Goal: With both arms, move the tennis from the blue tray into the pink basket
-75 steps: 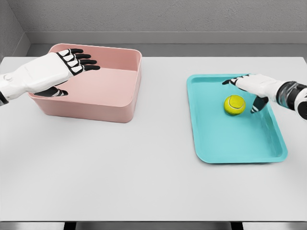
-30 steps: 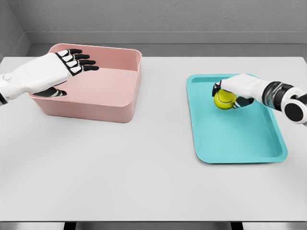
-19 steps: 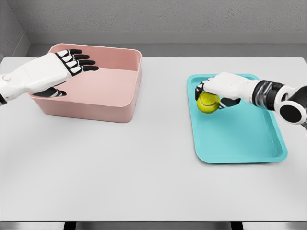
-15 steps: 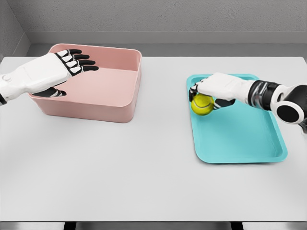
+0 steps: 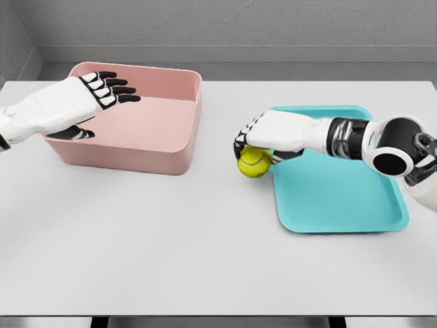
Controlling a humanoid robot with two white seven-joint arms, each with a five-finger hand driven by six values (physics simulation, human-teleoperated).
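Observation:
My right hand (image 5: 254,145) is curled over the yellow tennis ball (image 5: 255,162) and holds it just left of the blue tray (image 5: 338,184), above the white table. The tray has nothing else in it. The pink basket (image 5: 147,130) stands at the back left, and nothing shows inside it. Over the basket's left rim hovers my left hand (image 5: 102,92), fingers stretched out flat and holding nothing.
The white table (image 5: 171,239) spreads between basket and tray. A grey wall runs behind its far edge.
My right hand closed on the ball in the tray and carried it leftward past the tray's left rim. The left hand has stayed over the basket.

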